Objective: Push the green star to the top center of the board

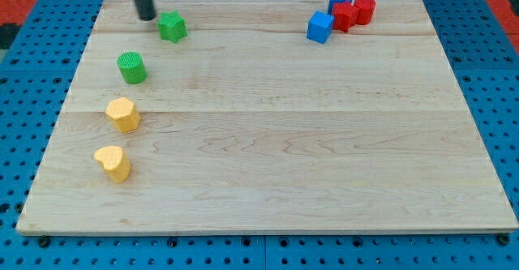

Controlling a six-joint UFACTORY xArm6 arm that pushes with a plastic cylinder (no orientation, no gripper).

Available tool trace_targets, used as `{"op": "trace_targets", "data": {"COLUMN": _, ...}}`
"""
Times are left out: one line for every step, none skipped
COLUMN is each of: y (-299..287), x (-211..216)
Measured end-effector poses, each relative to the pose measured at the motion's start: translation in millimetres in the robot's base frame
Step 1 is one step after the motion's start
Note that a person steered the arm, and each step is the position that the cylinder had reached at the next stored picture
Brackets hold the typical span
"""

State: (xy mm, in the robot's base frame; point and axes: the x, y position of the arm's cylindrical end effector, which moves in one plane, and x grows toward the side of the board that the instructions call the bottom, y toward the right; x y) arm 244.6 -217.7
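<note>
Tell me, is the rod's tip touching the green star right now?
Apart. The camera view shows a thin strip of bare wood between my tip and the green star, which sits just to the tip's right.

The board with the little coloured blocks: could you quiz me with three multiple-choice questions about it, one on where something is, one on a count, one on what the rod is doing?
1. Where is the green star?
A. top left of the board
B. bottom right
C. dead centre

2. How many yellow blocks are there?
A. none
B. two
C. five

3. How does my tip stand to the green star?
A. resting on top of it
B. just to the view's left of it
C. far off by the red blocks

Answers:
1. A: the star sits near the wooden board's top edge, left of centre.
2. B: one yellow block lies above another yellow block on the view's left.
3. B: the rod's end is moving over the board close beside the star's left side; whether they touch I cannot tell.
</note>
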Motion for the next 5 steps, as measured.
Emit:
{"op": "trace_targets", "data": {"y": 10.9, "x": 51.6}}
{"op": "trace_targets", "data": {"y": 92.7, "x": 49.0}}
{"op": "trace_targets", "data": {"y": 27.1, "x": 49.3}}
{"op": "trace_targets", "data": {"y": 3.0, "x": 30.0}}
{"op": "trace_targets", "data": {"y": 78.1, "x": 17.0}}
